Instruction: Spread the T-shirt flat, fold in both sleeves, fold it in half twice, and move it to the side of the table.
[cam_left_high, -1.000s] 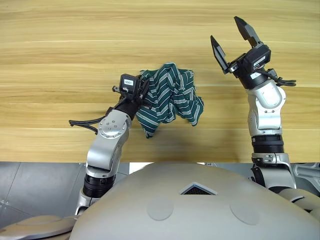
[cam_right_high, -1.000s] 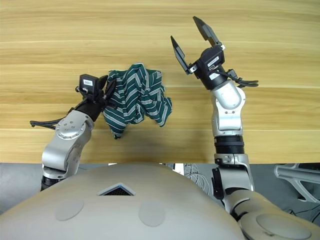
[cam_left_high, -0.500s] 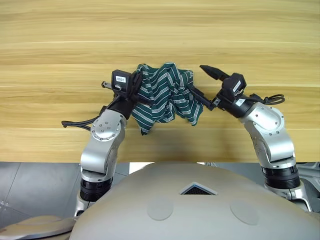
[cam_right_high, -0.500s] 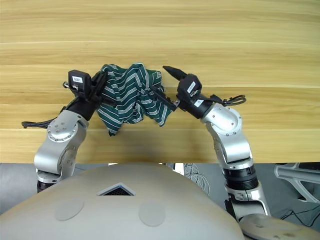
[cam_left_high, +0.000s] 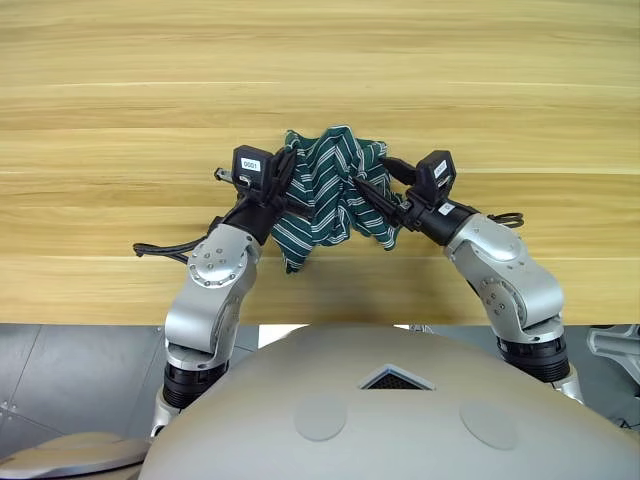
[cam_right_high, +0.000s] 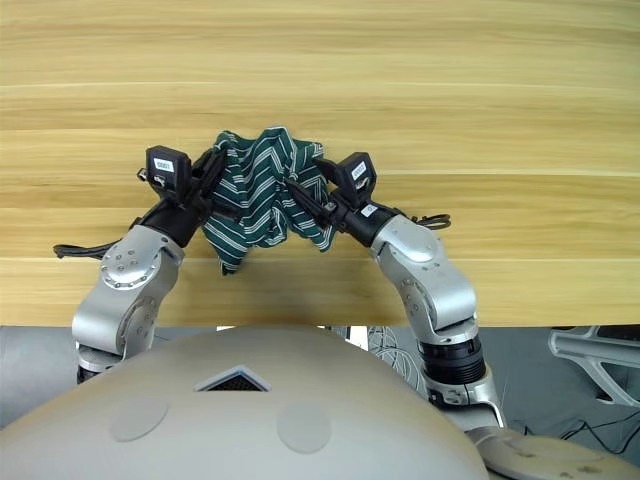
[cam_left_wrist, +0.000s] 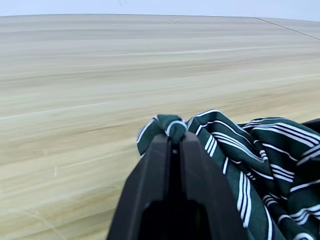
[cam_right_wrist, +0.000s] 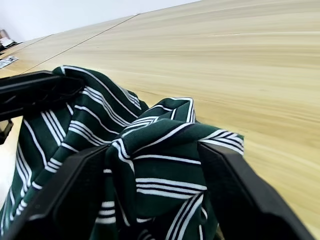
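Fabric sits nearest me: the T-shirt (cam_left_high: 330, 195) is bunched between both arms, over the near part of the counter (cam_left_high: 500, 80). My left fingers (cam_left_wrist: 160, 165) are pinched tight on a knot of striped cloth, I judge to anchor one edge. My right fingers (cam_right_wrist: 235, 190) stand spread wide around another fold without gripping it, likely lining up a second hold for spreading it flat.

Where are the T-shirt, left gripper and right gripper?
T-shirt (cam_left_high: 322, 195): left eye view, middle of the bunched striped cloth.
left gripper (cam_left_wrist: 173, 139): left wrist view, between fingertips pinching a fold.
right gripper (cam_right_wrist: 152, 150): right wrist view, between open fingers, over cloth.
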